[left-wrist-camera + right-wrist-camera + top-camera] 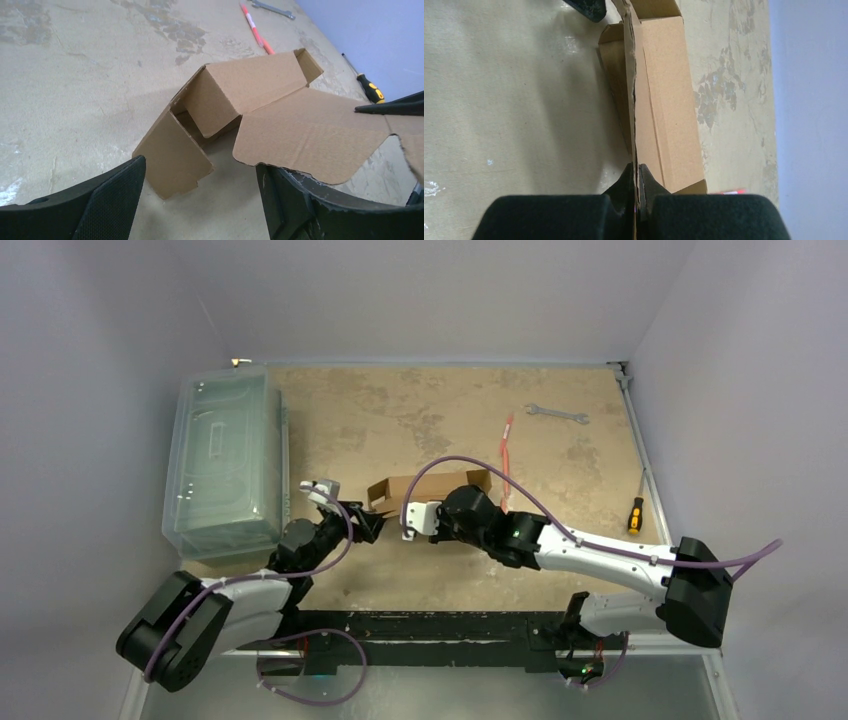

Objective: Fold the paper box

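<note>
While right jaws clench flap (310, 132) edge-on, left jaws released, empty, beside box (430, 485) mid-surface (400, 410). Far wall and one end flap up; lid, tabs unfolded. Judged under half done.

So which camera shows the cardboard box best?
The left wrist camera: the paper box fills it, raised walls and open flaps clear. The top camera shows it small and partly hidden. The right wrist camera sees mostly one flap edge-on, pinched in the right gripper.
</note>
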{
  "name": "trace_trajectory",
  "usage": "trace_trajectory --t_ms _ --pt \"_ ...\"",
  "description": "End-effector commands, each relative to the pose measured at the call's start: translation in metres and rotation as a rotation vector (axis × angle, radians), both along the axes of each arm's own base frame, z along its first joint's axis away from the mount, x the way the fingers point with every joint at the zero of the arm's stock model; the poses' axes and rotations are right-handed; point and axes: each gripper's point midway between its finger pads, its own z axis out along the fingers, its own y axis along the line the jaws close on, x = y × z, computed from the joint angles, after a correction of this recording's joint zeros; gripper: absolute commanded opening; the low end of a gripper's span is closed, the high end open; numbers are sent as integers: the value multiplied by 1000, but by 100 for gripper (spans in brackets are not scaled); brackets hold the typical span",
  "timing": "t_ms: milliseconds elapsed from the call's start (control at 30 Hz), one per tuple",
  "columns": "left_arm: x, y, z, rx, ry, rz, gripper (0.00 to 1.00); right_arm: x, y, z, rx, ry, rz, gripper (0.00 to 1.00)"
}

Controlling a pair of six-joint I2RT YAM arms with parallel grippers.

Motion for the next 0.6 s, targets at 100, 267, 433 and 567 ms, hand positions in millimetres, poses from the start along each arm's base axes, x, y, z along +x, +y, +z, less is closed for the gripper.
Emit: trace_trajectory --t_ms 100,267,433,567 --pt "1 18 11 -60 34 116 78 -3 9 8 52 44 11 0" --pt "4 42 22 -45 23 243 75 1 13 7 37 48 6 0" --pt "5 56 27 -19 18 312 68 4 13 12 35 40 7 0" --pt "11 56 18 23 65 327 59 6 11 16 39 37 4 0"
